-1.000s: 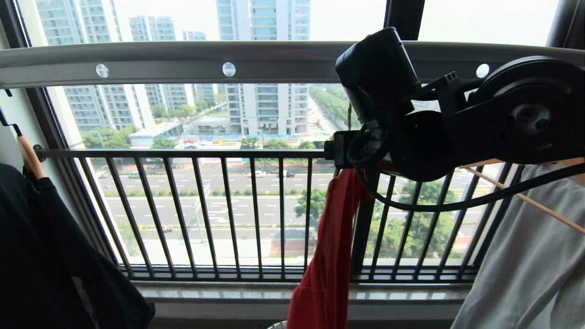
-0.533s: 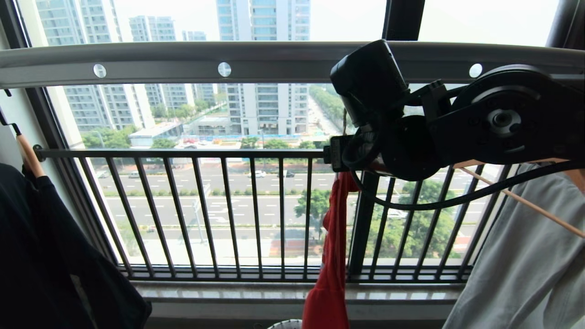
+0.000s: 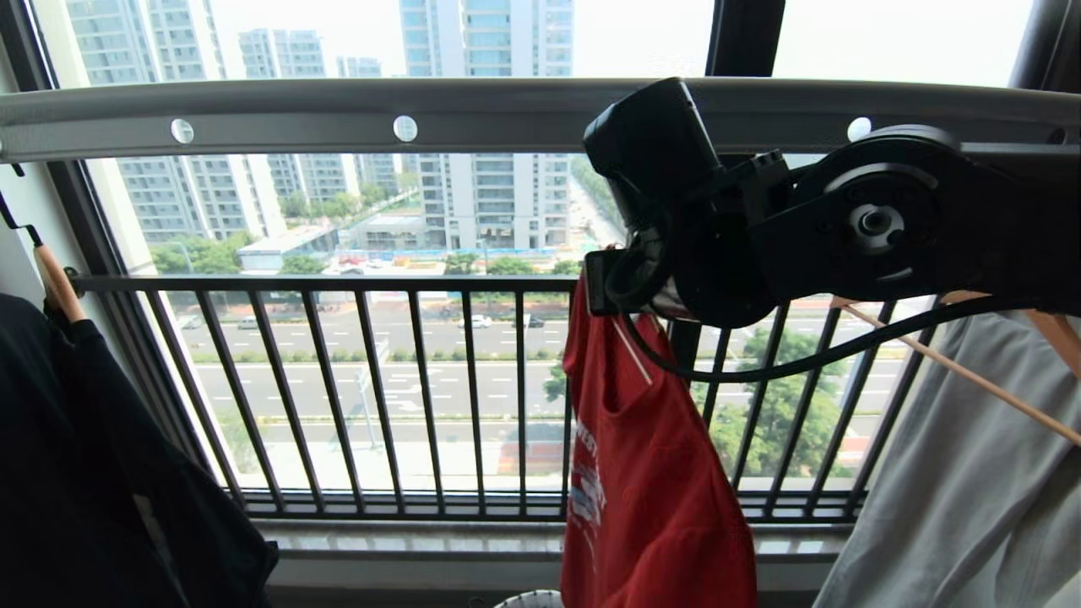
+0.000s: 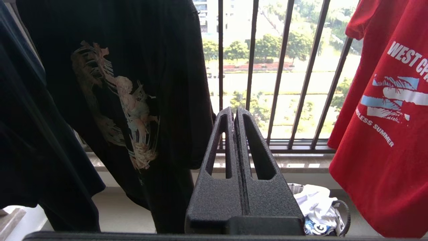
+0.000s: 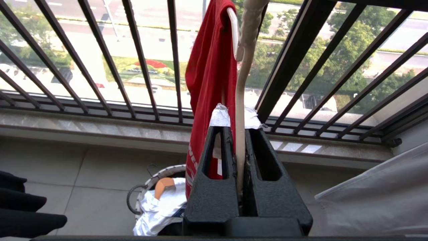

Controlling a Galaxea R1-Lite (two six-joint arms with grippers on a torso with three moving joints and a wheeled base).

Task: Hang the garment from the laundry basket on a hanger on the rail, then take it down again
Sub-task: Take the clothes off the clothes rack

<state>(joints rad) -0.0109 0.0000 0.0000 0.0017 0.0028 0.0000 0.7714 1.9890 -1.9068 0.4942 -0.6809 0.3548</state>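
My right gripper (image 5: 239, 167) is up just under the rail (image 3: 338, 114), fingers clamped on the cream-white wire hanger (image 5: 240, 100). The red WEST COAST T-shirt (image 3: 654, 473) hangs from that hanger in front of the balcony railing (image 3: 338, 285), below the rail's right half. The laundry basket (image 5: 147, 187) sits on the floor under it with white cloth inside. My left gripper (image 4: 235, 140) is parked low, fingers pressed together and empty, between the black printed T-shirt (image 4: 133, 83) and the red one.
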